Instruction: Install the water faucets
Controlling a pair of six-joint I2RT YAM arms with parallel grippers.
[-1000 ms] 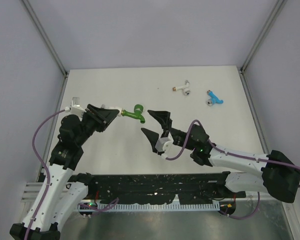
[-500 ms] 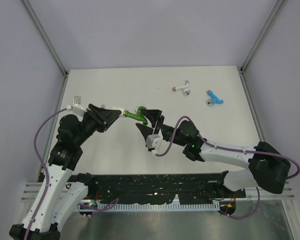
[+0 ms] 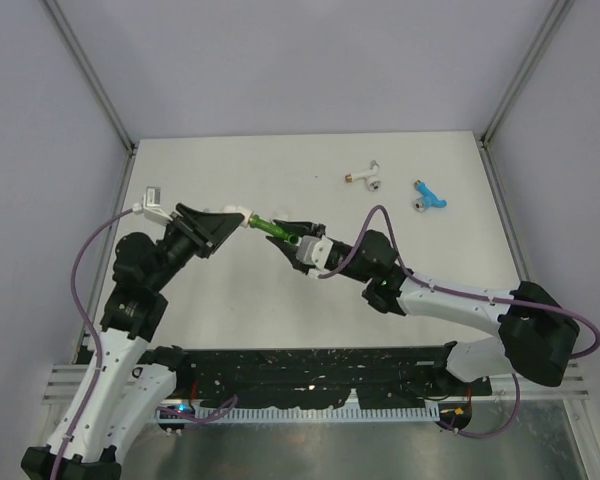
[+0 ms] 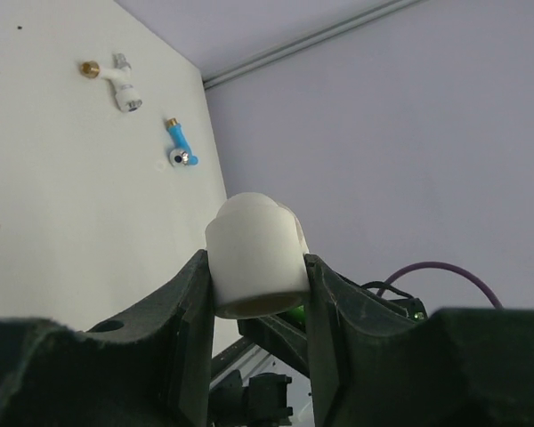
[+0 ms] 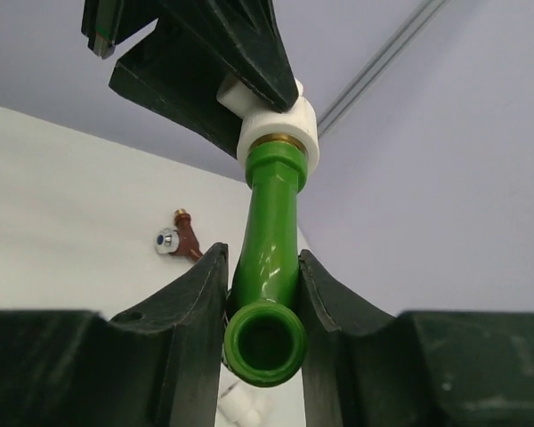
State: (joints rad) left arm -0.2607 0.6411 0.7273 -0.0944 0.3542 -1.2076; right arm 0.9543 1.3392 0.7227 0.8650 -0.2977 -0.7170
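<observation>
Nearest you, the right jaws are closed on the green T-shaped plastic faucet (image 5: 270,233), one finger pressed to each side of its curved stem, with its open round mouth facing the right wrist camera. The faucet is held in the air above the white surface (image 3: 230,170), not resting on it.

At the far end of the green faucet, a brass collar meets the stubby white plastic pipe fitting (image 4: 254,258). The left jaws are clamped on that fitting from both sides. The two parts look joined at the thread, so I judge that you are partway through seating this first faucet. The pictures do not show whether it is screwed fully home, and the visible brass suggests there may be turns left.

Past the green faucet on the left arm's side, the small brown plastic faucet (image 5: 185,240) with a round silvery cap lies loose on the surface. The overhead view does not show it.

Farther off, beyond the green faucet and to its right, lies the white plastic faucet with a brass tip (image 3: 366,177). The blue plastic faucet with a silvery end (image 3: 429,194) lies just beside that one, further right again. Both lie flat and fitted to nothing.

By my reckoning, one faucet is in hand and three are not yet started.
</observation>
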